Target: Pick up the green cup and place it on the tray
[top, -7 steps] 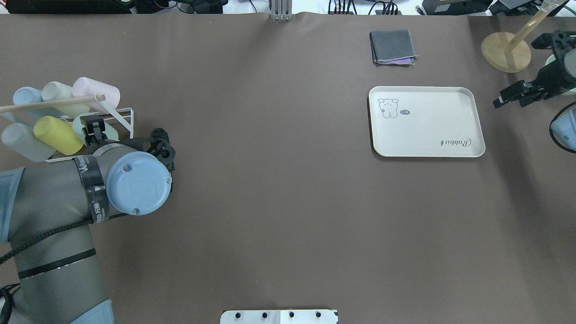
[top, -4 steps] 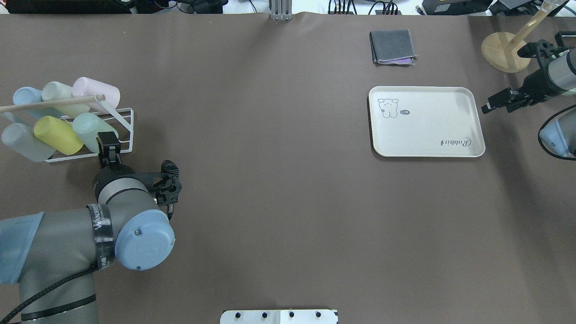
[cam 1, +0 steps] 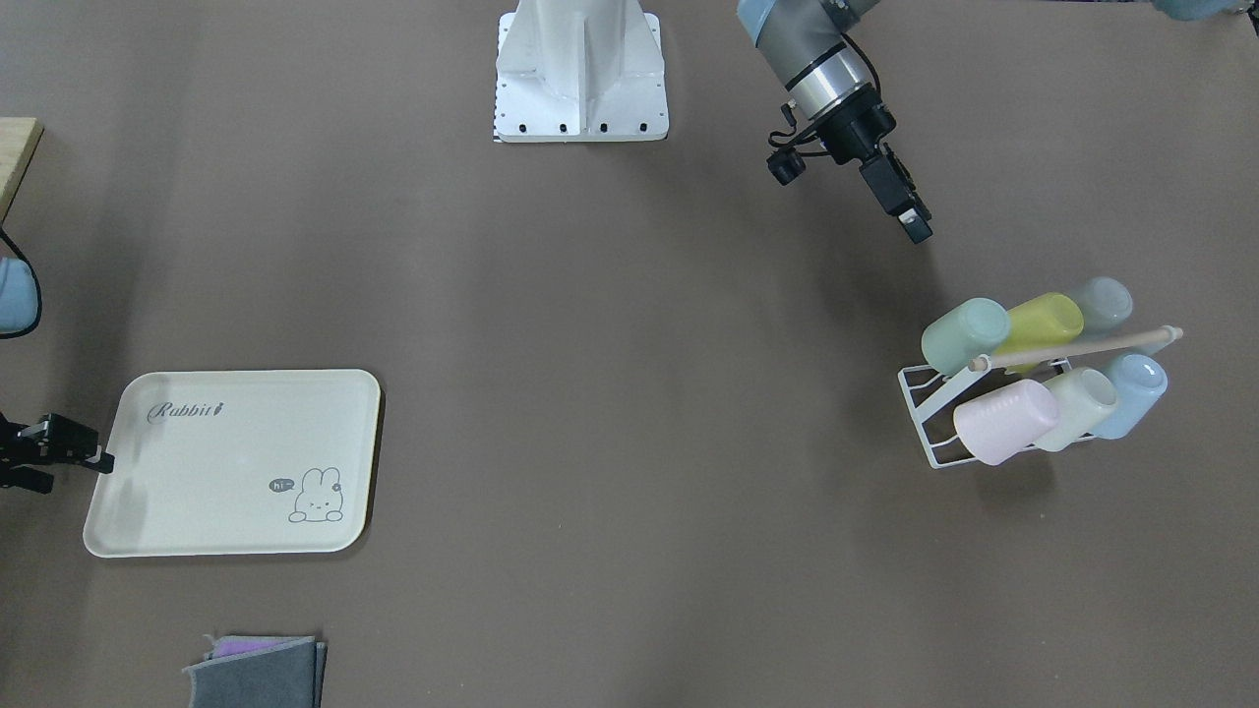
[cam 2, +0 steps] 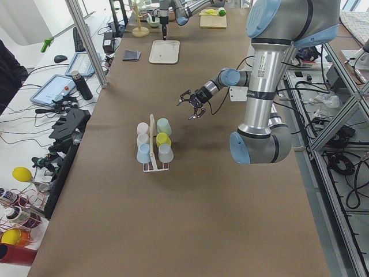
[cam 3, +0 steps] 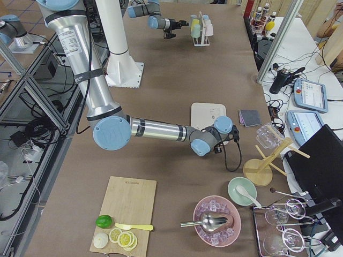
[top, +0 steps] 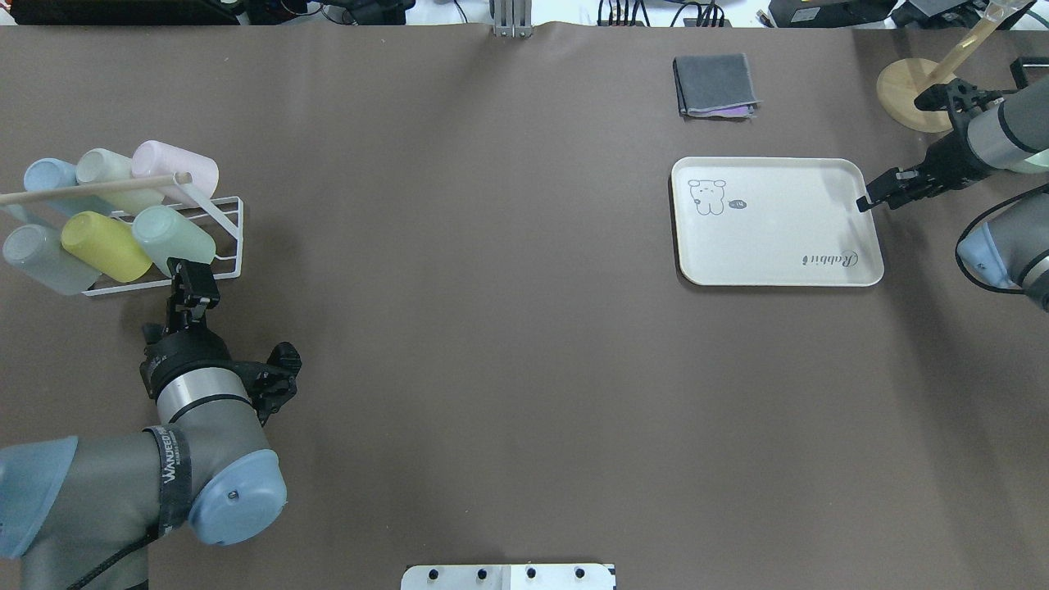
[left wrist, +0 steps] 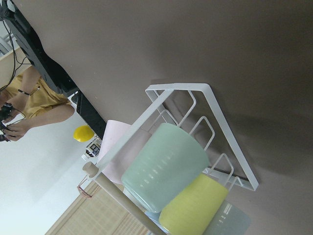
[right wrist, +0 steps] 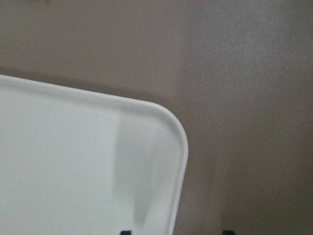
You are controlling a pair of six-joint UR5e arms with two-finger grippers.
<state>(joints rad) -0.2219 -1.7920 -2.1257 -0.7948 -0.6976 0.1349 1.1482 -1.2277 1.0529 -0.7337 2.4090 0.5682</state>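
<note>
Quick status from us, going by the overhead view. The green cup [top: 168, 233] lies on its side in the white wire rack [left wrist: 230, 139], way out at the counter's [top: 492, 369] 9 o'clock edge. It's on the lower row at the rack's 3 o'clock end, touching the yellow cup [top: 102, 244] beside it. A pale grey cup [top: 41, 258] sits past the yellow one. The upper row has pink, cream and blue cups, with a wooden dowel [top: 90, 188] across them.

Our left pincer [top: 191, 270] hangs just at the green cup's 6 o'clock, tips aimed at the rack and not touching the cup. From the left-side view its fingers look spread apart and it's carrying nothing.

The tray [top: 770, 246] sits around 2 o'clock on the counter, well apart from the rack. Our right pincer [top: 863, 202] hovers over the tray's 3 o'clock rim, near its 1 o'clock corner. The right wrist cam shows two dark tips set well apart, so that one's released too. A folded grey cloth [top: 715, 84] lies at the tray's 12 o'clock, and a wooden stand [top: 922, 94] at its 2 o'clock.
</note>
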